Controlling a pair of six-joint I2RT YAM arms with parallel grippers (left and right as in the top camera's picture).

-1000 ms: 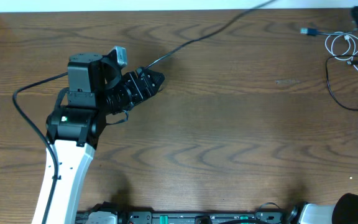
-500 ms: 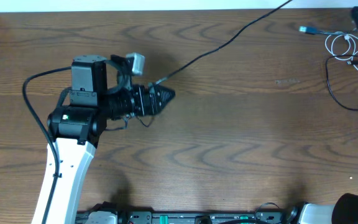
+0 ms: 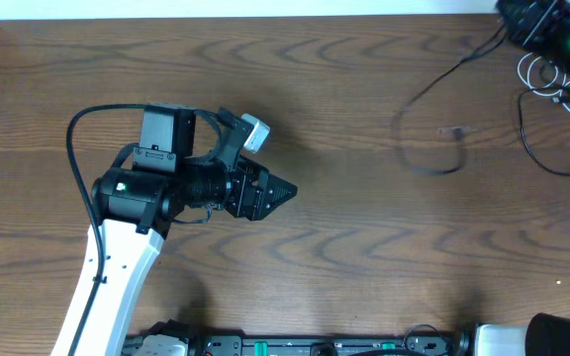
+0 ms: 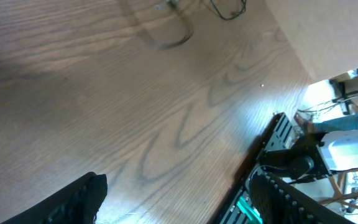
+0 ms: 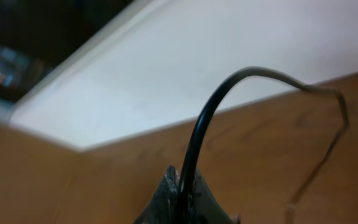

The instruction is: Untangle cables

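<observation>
You are working over a wide wooden desk (image 3: pixel 364 257). Your left arm (image 3: pixel 117 247) is lying across its left half, and your right arm (image 3: pixel 547 25) is crowding the top right corner, mostly cut off by the overhead frame.

Your left hand (image 4: pixel 178 180) is hanging spread over bare wood, gripping nothing. Your right hand (image 5: pixel 180 193) is pinching the black cable (image 5: pixel 197 127), which is arcing up from the fingertips, then trailing down onto the desk in a loose hook.

The white cable (image 3: pixel 540 71) is lying coiled near the right edge, just beside the right hand, with a black strand (image 3: pixel 525 133) curving below it.

You seem to be carrying the black cable over to lay it down by the white coil. Lower the cable beside the coil and let go, and watch that the white loops are not caught under it.

The part of the coil nearest the held cable's upper end is sitting under the right arm, so you cannot tell whether the two are free of each other. The plugs are too small to pick out, and it is unclear whether the strand belongs to the held cable.
</observation>
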